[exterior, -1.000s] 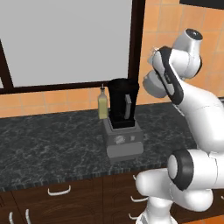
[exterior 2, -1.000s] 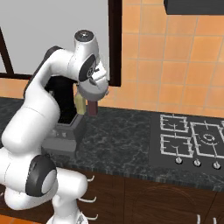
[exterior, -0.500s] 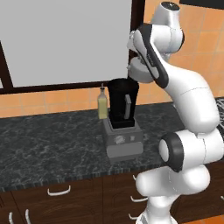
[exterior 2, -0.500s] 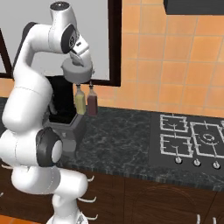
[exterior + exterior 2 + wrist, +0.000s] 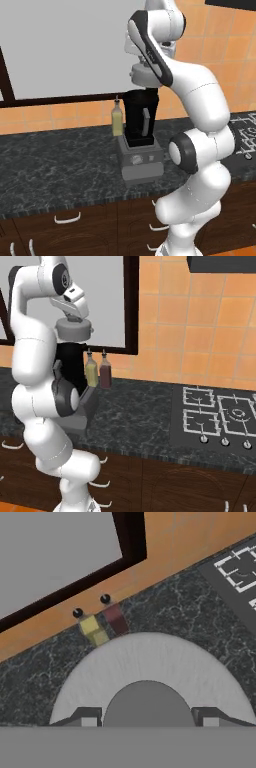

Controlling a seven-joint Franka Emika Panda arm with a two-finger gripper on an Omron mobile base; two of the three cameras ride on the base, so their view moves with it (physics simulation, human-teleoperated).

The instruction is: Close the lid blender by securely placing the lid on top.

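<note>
Gripper (image 5: 148, 721) closed on the darker knob of the lid (image 5: 150, 662), one fingertip on each side. Lid (image 5: 74, 329) held level just above the blender (image 5: 140, 134), a small gap over the jar's mouth. Blender standing on the dark stone counter (image 5: 55, 165). Just beside the blender, toward the wall: a yellowish bottle (image 5: 92, 371) and a reddish-brown bottle (image 5: 105, 372). Stove (image 5: 220, 418) well apart from the blender.
</note>
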